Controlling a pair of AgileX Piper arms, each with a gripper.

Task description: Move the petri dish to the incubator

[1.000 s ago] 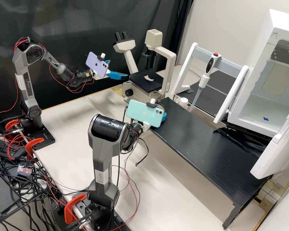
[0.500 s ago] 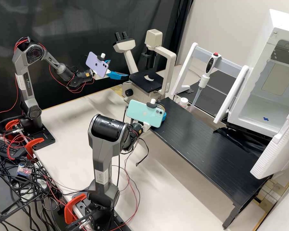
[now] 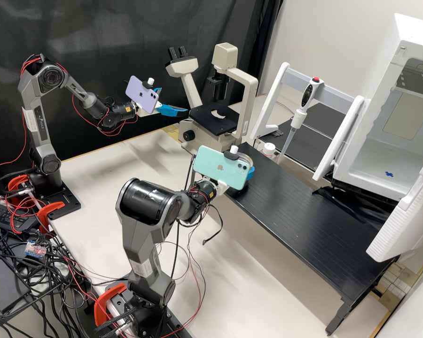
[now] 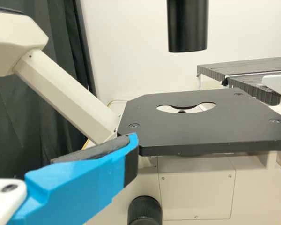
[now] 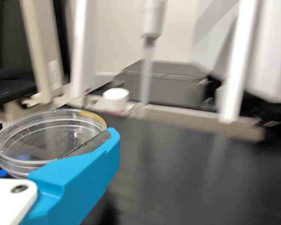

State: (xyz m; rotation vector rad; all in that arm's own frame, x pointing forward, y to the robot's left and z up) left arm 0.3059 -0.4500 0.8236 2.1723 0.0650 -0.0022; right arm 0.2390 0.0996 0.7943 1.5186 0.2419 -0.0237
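The clear petri dish (image 5: 51, 136), a yellow patch on its rim, is above the microscope end of the black shelf (image 3: 305, 216), gripped between the blue fingers (image 5: 79, 187) of the right gripper (image 3: 250, 172). Just beside that same end of the shelf stands the microscope (image 3: 192, 129), its flat black stage (image 3: 214, 119) higher than the shelf top. The left gripper (image 3: 173, 101) is on the microscope's far side from the shelf, near the stage, its fingers parted with nothing between them.

Along the shelf's back edge sits a white-capped jar (image 3: 268, 149). Behind that edge rises the white pipette stand (image 3: 272, 96), with a pipette (image 3: 305, 98) hanging upright in it. The stand's leg nearer the incubator (image 3: 371, 180) leans close to the front frame, an obstacle on the back side of the shelf.

The incubator is at the shelf's other end, well apart from the dish, with its front open and a blue mark (image 3: 389, 174) on its floor. Its ribbed white door (image 3: 404, 225) juts over the shelf's far corner, beside the opening. Crumpled black material (image 3: 352, 204) lies between the shelf and the incubator's base. The pale bench (image 3: 221, 281) extends under the shelf.
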